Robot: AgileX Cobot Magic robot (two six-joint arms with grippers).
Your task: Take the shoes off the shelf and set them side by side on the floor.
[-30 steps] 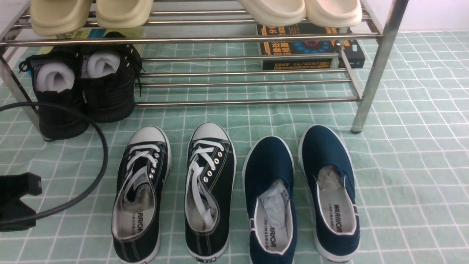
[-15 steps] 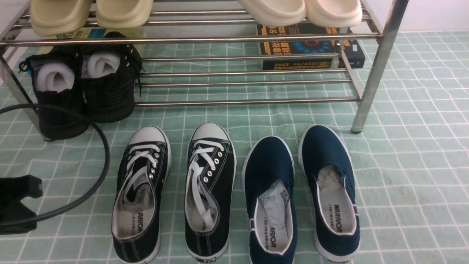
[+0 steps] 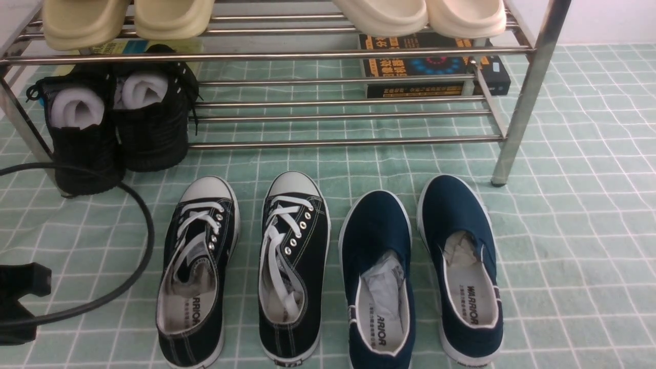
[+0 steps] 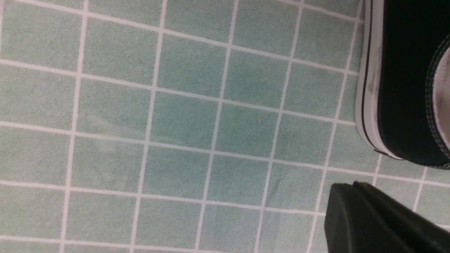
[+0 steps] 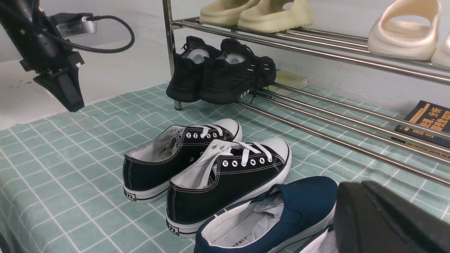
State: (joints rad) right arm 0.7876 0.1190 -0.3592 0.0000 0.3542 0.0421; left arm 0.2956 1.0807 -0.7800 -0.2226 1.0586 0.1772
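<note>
Front view: shoes (image 3: 294, 246) sitting side by side on floor (image 3: 564, 230), 6 o'clock from shelf (image 3: 348, 143). Canvas looking light, soft, yielding; stiffer heel collar offering best hold. Spread of left jaws, hanging at 9 o'clock, and of right jaws: both shut.

Open floor (image 3: 574, 246) right of navy slip-ons (image 3: 376, 230); black cable (image 3: 150, 230) looped left of sneakers (image 3: 294, 230)

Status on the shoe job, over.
Left gripper empty, hanging left of black sneakers; right gripper near navy slip-ons; jaws shut on both. Sneakers side by side on floor, off shelf. Cable loops beside left sneaker.
</note>
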